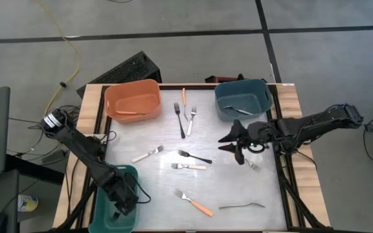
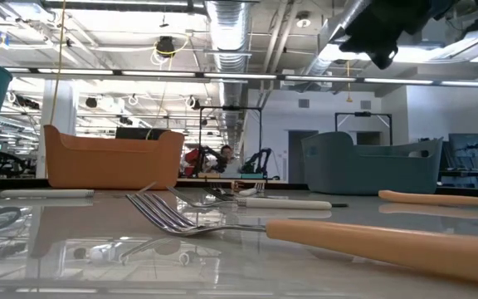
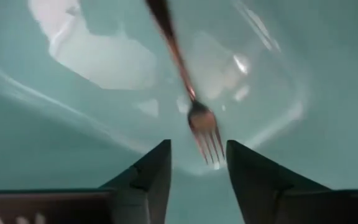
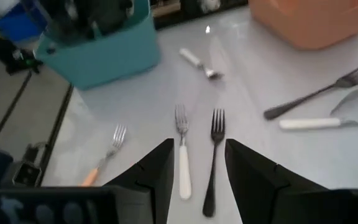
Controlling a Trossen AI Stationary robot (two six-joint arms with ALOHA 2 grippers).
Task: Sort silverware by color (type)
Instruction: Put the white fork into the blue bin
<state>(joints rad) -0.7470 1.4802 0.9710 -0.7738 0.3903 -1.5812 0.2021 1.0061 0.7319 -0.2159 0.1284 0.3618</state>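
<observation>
Several slim forks lie flat on the white table (image 1: 264, 188). Among them are a black fork (image 1: 195, 156), a white-handled fork (image 1: 190, 166), an orange-handled fork (image 1: 194, 203) and a silver fork (image 1: 241, 206). My left gripper (image 1: 123, 202) is open inside the teal bin (image 1: 112, 217). A dark fork (image 3: 197, 118) lies on the bin floor just past its fingertips. My right gripper (image 1: 224, 144) is open and empty, in the air beside the blue-grey bin (image 1: 241, 97). It points toward the table's left, at the white-handled fork (image 4: 182, 155) and the black fork (image 4: 213, 162).
The orange bin (image 1: 133, 100) at the far left holds an orange-handled fork (image 1: 128, 111), and the blue-grey bin holds a silver fork (image 1: 241, 110). More forks lie between the two bins (image 1: 185, 116), and a small one (image 1: 254, 166) lies under the right arm. A black box lies beyond the table's far edge.
</observation>
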